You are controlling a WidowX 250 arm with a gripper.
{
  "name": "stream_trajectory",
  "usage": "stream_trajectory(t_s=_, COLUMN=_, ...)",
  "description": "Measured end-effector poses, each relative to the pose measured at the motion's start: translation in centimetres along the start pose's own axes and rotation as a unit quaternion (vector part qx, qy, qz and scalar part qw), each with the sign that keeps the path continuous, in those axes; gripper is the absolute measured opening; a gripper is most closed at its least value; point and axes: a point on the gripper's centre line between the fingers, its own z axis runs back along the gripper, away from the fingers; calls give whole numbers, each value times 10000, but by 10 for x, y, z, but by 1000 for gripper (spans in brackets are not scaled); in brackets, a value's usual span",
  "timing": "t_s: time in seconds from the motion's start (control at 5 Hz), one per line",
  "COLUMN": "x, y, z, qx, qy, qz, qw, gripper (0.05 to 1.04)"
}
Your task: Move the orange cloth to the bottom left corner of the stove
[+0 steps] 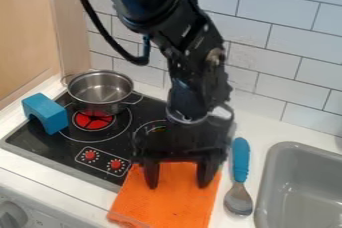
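- As the black robot arm (200, 67) reaches down from above, its gripper (178, 186) hangs near the stove's (35, 144) near right corner, jaws released and parted over woven fabric.
- The orange cloth (167, 197), flat and textured, lies partly on the smooth white bench (264, 119), partly over the stove's near right corner.
- A round, shiny metal pot (100, 103) with loop handles sits on the stove's far left part, above a red disc (93, 122).
- A matte blue arch block (47, 113) stands at the stove's left side.
- Red knobs (116, 164) dot the stove's glossy black front.
- Right of the stove lie a blue-handled metal spoon (238, 199) and, farther out, a rounded grey sink (266, 179).
- White rectangular tiles (270, 72) line the wall behind the stove.
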Motion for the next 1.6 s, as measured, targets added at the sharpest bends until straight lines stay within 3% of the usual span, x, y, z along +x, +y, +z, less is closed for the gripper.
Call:
stream_trajectory(t_s=0.2, x=3, y=3, z=6, qx=41, qy=-119, qz=14, qw=9999, gripper=999)
stream_trajectory(t_s=0.6, x=16, y=3, z=53, qx=-385, qy=-920, qz=192, qw=9948, gripper=999)
stream_trajectory(t_s=0.8, x=12, y=1, z=67, qx=-508, qy=-1083, qz=52, qw=9928, gripper=999)
stream_trajectory(t_s=1.0, x=11, y=3, z=68, qx=-448, qy=-1088, qz=184, qw=9929, gripper=999)
stream_trajectory(t_s=1.2, x=10, y=1, z=77, qx=-534, qy=-1272, qz=145, qw=9903, gripper=999)
stream_trajectory(t_s=1.6, x=10, y=1, z=77, qx=-547, qy=-1269, qz=181, qw=9902, gripper=999)
